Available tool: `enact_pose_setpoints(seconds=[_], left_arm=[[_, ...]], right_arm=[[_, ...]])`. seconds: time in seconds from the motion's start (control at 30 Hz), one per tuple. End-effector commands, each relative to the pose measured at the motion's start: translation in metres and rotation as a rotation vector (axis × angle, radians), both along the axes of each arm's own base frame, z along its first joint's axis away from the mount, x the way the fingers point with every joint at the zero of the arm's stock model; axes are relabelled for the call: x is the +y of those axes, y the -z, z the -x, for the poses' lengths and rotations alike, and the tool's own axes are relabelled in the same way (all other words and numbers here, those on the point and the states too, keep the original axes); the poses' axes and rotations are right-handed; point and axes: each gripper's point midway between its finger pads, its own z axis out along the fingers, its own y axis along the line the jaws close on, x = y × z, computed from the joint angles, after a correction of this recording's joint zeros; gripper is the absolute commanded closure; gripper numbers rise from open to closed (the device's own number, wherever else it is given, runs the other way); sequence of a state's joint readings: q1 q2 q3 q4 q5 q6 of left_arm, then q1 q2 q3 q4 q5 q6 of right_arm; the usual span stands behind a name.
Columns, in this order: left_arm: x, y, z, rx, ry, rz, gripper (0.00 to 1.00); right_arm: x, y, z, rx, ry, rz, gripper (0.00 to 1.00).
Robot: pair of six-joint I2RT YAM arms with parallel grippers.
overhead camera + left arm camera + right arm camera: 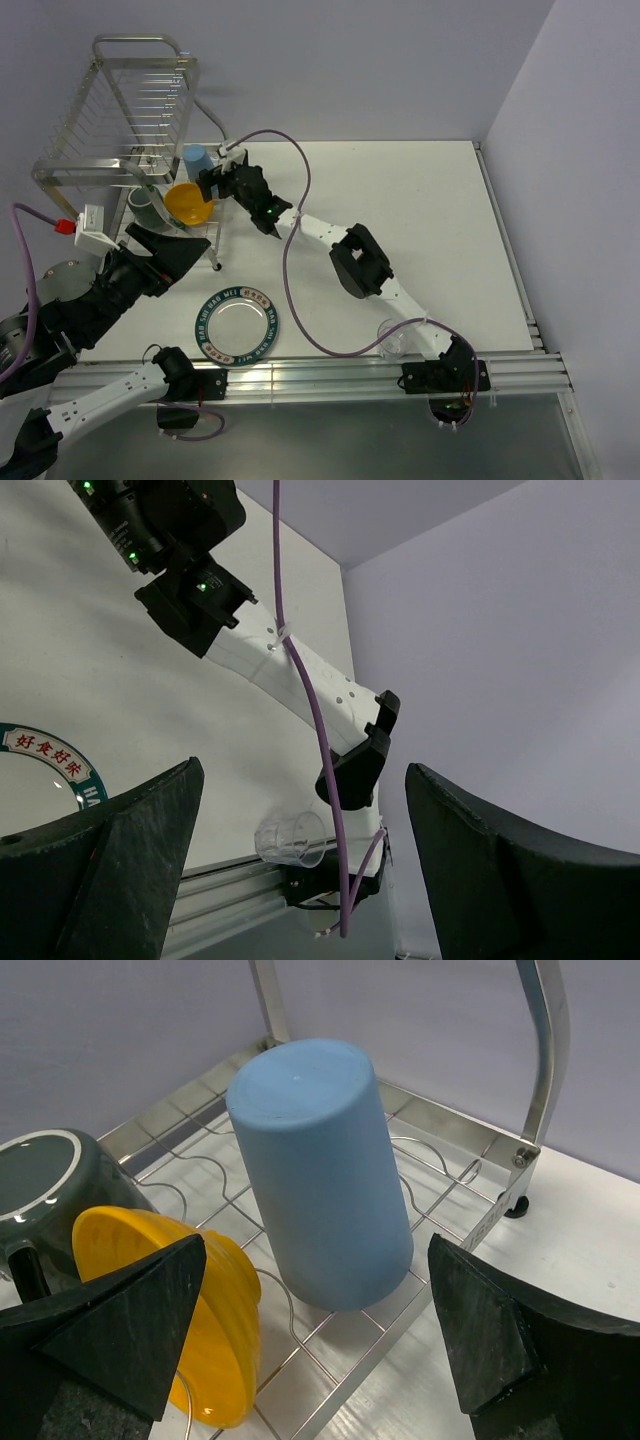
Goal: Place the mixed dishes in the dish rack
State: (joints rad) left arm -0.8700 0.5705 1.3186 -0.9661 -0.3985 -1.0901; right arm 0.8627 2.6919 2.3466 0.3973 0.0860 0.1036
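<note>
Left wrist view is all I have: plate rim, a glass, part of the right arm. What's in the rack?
Observer: Three pieces are on the lower tier of the dish rack: the dark mug, the orange-yellow bowl and the light blue cup.
Operator: Cup upright?
Observer: No, it's upside down, closed base up, on the wire floor.
Operator: Right arm gripping it?
Observer: No. The right gripper has its jaws wide open, one on each side of the cup, with a gap on both sides.
</note>
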Motion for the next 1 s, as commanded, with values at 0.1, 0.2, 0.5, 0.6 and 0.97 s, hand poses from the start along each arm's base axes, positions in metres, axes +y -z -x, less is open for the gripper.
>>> enact_pose_setpoints(seconds=[0.1,0.2,0.5,0.6,0.97], left_arm=[[-0.001,-0.005,-0.003,-0.011,-0.009,0.015,0.11],[-0.003,-0.002,-0.004,-0.006,-0.009,0.009,0.11],[-0.012,-0.001,-0.009,-0.001,0.004,-0.002,0.12],[-0.016,0.000,-0.011,0.005,0.009,-0.004,0.12],[-0.057,0.023,-0.030,0.092,0.083,-0.104,0.14]], right_arm=[[-0.008,-0.065,0.007,-0.079,-0.001,-0.107,0.00],[-0.016,-0.076,0.009,-0.086,0.009,-0.127,0.00],[-0.041,-0.104,-0.001,-0.099,0.025,-0.184,0.00],[-0.045,-0.111,0.000,-0.106,0.019,-0.200,0.00],[-0.162,-0.155,0.007,0.131,0.401,-0.167,0.00]])
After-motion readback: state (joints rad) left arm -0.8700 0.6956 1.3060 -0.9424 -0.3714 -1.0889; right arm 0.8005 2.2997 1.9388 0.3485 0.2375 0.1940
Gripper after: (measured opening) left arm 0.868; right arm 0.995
